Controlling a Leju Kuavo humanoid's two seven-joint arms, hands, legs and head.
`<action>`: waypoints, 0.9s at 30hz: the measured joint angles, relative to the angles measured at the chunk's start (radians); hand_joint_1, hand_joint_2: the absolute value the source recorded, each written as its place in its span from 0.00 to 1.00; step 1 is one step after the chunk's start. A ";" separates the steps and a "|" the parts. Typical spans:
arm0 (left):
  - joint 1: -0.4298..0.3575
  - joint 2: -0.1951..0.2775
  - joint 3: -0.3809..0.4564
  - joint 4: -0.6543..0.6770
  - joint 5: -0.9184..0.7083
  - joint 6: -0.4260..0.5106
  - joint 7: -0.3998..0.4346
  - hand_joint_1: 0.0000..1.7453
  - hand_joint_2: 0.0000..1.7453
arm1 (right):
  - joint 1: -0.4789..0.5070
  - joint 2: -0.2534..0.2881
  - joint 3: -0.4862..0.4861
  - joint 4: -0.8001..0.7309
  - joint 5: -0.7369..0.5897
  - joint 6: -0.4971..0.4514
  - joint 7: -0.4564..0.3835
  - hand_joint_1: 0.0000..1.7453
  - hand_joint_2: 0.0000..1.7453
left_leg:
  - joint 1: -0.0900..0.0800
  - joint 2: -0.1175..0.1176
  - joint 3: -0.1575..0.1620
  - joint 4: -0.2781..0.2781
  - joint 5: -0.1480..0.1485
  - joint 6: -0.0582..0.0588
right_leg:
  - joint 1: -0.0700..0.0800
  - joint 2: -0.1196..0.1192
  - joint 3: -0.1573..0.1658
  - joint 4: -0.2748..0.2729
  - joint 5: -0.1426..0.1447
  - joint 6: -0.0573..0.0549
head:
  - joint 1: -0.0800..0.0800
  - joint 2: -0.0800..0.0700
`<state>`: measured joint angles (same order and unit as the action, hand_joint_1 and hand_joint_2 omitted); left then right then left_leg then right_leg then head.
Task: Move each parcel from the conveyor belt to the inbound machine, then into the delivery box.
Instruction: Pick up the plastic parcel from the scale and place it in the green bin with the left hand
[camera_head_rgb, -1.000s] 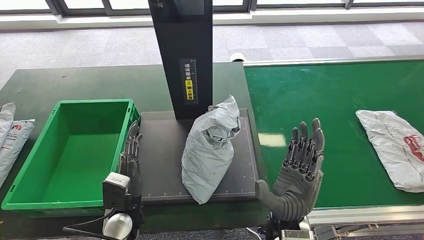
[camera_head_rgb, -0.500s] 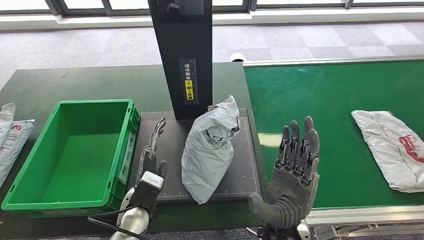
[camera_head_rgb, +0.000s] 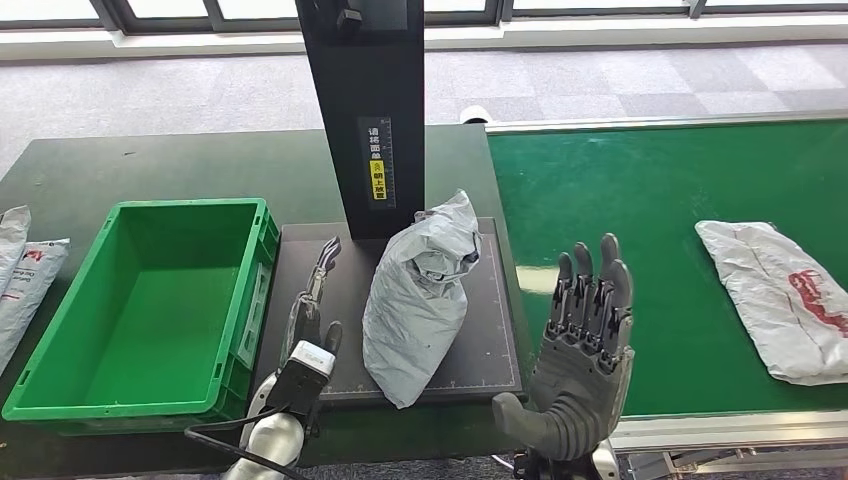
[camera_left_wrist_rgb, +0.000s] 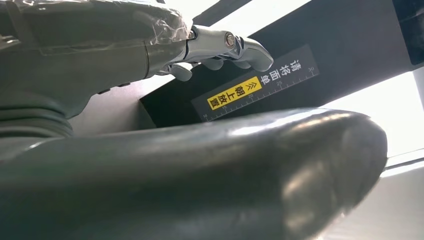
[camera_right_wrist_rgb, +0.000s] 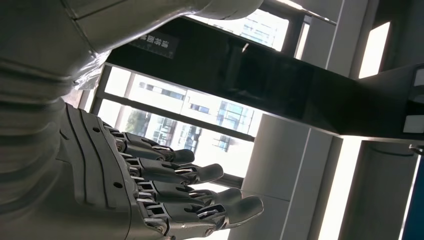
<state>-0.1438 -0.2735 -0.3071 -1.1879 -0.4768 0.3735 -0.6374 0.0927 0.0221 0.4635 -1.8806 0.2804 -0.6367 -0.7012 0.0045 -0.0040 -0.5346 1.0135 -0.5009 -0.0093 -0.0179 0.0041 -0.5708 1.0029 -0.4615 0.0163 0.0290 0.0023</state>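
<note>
— where's the parcel?
— i see the grey parcel (camera_head_rgb: 420, 297) lying on the inbound machine (camera_head_rgb: 480, 345) plate, beside the green delivery box (camera_head_rgb: 60, 400).
— hands?
— my left hand (camera_head_rgb: 312, 300) is just left of it, fingers straight, empty. right hand (camera_head_rgb: 585, 345) raised, fingers spread, empty.

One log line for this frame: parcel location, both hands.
grey parcel: on inbound machine | left hand: open, beside parcel | right hand: open, apart
</note>
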 joint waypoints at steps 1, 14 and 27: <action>0.000 0.000 0.000 0.000 0.000 0.000 0.000 0.00 0.00 | 0.000 0.000 0.000 0.000 0.000 0.000 0.000 0.00 1.00 | 0.000 0.000 0.000 0.000 0.000 0.000 | 0.000 0.000 0.000 0.000 0.000 0.000 | 0.000 0.000; -0.007 0.000 -0.004 0.012 0.020 0.001 0.000 0.00 0.75 | -0.011 -0.009 0.012 0.000 -0.006 -0.004 0.000 0.00 1.00 | 0.000 0.000 0.000 0.000 0.000 0.000 | 0.000 0.000 0.000 0.000 0.000 0.000 | 0.000 0.000; -0.052 -0.002 -0.082 0.095 -0.154 0.011 0.124 0.00 1.00 | -0.040 -0.024 0.046 0.000 -0.011 0.023 0.000 0.00 1.00 | 0.000 0.000 0.000 0.000 0.000 0.000 | 0.000 0.000 0.000 0.000 0.000 0.000 | 0.000 0.000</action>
<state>-0.1955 -0.2752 -0.3887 -1.0928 -0.6312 0.3841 -0.5137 0.0524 -0.0021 0.5096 -1.8807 0.2697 -0.6141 -0.7011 0.0044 -0.0041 -0.5345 1.0136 -0.5007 -0.0093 -0.0180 0.0040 -0.5707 1.0029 -0.4613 0.0165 0.0290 0.0023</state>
